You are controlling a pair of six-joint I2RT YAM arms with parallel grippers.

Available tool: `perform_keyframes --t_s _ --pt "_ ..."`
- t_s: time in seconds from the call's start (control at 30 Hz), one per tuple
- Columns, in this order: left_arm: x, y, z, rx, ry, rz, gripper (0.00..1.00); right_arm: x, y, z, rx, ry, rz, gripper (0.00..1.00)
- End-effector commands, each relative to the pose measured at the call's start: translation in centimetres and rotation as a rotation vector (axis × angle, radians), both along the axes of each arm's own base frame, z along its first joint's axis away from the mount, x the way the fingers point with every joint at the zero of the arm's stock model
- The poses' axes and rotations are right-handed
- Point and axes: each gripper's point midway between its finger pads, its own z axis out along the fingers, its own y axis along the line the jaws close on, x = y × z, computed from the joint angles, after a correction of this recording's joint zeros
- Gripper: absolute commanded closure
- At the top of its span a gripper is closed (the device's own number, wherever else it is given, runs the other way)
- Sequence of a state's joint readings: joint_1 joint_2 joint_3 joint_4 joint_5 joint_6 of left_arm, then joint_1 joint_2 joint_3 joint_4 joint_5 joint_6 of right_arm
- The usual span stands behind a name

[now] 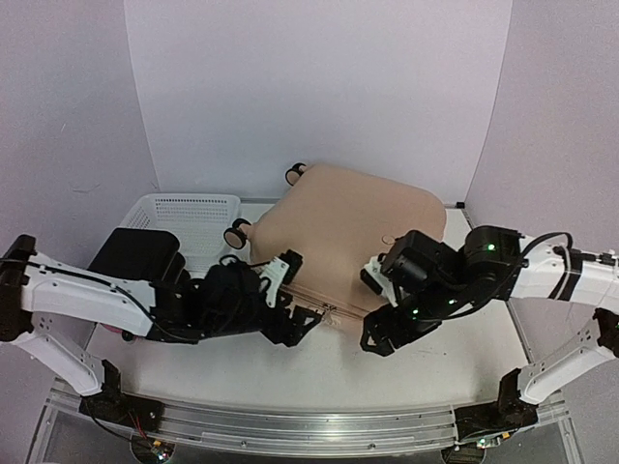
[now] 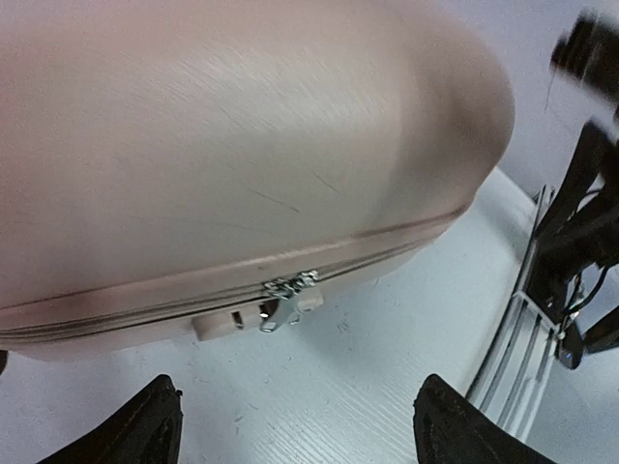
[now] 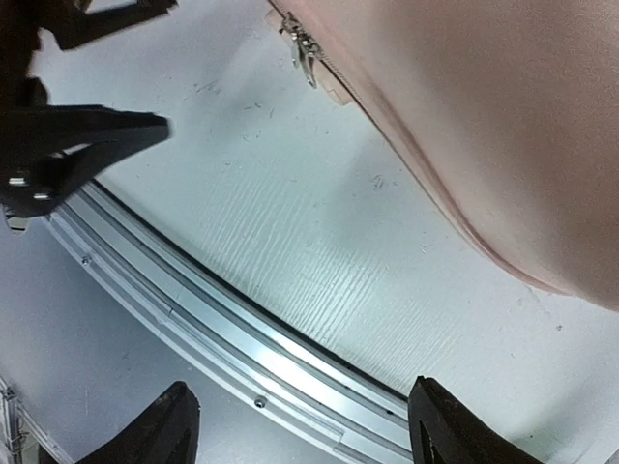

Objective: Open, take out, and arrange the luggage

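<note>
Zipper pulls (image 2: 285, 295) on the closed luggage (image 1: 353, 227) closely face the spread-jawed left gripper (image 2: 308, 425); the spread-jawed right gripper (image 3: 300, 430) sits farther off.

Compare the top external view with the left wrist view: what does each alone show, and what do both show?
Only the top view shows the white mesh basket and two black wheels. Only the left wrist view shows fine scratches on the shell. Both show the beige-pink suitcase, closed, on the white table.
</note>
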State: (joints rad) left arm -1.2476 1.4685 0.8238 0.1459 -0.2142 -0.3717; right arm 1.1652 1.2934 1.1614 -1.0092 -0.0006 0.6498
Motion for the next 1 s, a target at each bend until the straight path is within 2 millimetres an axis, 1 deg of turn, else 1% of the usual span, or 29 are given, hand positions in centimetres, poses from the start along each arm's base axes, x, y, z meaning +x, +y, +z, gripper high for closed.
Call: perform_keyframes --t_s 0.0,0.03,0.1,0.13,0.2,0.27,0.3,0.4,0.43,0.47,0.5,0.53,0.57,0.63,0.67,0.73,0.8,0.9,0.97 --pt "2.5 4.8 5.3 -0.107 0.075 0.07 0.16 2.6 4.6 0.9 0.045 -0.176 -0.034 0.28" --pt "3.3 6.1 5.6 -0.088 0.1 0.098 0.15 3.0 5.2 0.7 0.03 -0.205 -0.031 0.3" --pt "5.0 8.6 6.9 -0.05 0.121 0.146 0.11 4.2 5.9 0.2 -0.005 -0.262 -0.045 0.33" --pt "6.1 9.6 7.7 -0.024 0.121 0.166 0.11 4.7 6.3 -0.2 -0.019 -0.284 -0.054 0.35" --pt "7.9 11.0 9.3 0.015 0.113 0.186 0.08 5.8 6.6 -0.9 -0.051 -0.322 -0.083 0.36" --pt "10.2 12.1 10.3 0.036 0.144 0.197 0.07 6.7 6.6 -1.4 -0.082 -0.36 -0.122 0.36" --pt "11.4 12.4 11.0 0.036 0.158 0.192 0.07 7.3 6.0 -1.6 -0.101 -0.387 -0.159 0.36" --pt "14.8 12.6 11.2 0.067 0.189 0.181 0.08 9.0 3.5 -1.4 -0.14 -0.458 -0.258 0.32" --pt "15.6 12.3 10.9 0.077 0.199 0.165 0.07 9.5 2.4 -1.7 -0.149 -0.458 -0.294 0.29" --pt "16.4 11.8 9.9 0.101 0.219 0.147 0.07 10.1 1.1 -2.0 -0.157 -0.44 -0.332 0.28" --pt "17.1 11.5 9.4 0.117 0.232 0.142 0.08 10.6 0.0 -2.5 -0.163 -0.415 -0.363 0.27" --pt "17.6 11.0 9.2 0.119 0.239 0.123 0.08 11.0 -1.2 -3.0 -0.167 -0.384 -0.383 0.27" --pt "17.8 10.4 8.7 0.121 0.252 0.095 0.08 11.5 -2.1 -3.1 -0.174 -0.379 -0.392 0.26" --pt "17.8 9.1 7.6 0.112 0.296 0.041 0.08 12.4 -3.7 -2.4 -0.178 -0.389 -0.401 0.23" --pt "17.6 8.4 7.2 0.099 0.32 0.009 0.05 12.6 -4.4 -2.1 -0.175 -0.387 -0.401 0.22" --pt "16.7 7.2 6.7 0.061 0.378 -0.073 0.02 13.2 -6.1 -1.4 -0.173 -0.39 -0.42 0.19" --pt "15.5 6.2 6.8 0.018 0.421 -0.14 0.02 13.2 -7.2 -0.9 -0.151 -0.373 -0.42 0.16" --pt "14.4 5.6 7.1 -0.019 0.454 -0.194 0.04 11.8 -6.0 -1.2 -0.1 -0.297 -0.329 0.14" --pt "13.8 5.4 7.6 -0.042 0.47 -0.223 0.05 10.8 -5.3 -2.2 -0.08 -0.239 -0.282 0.16"
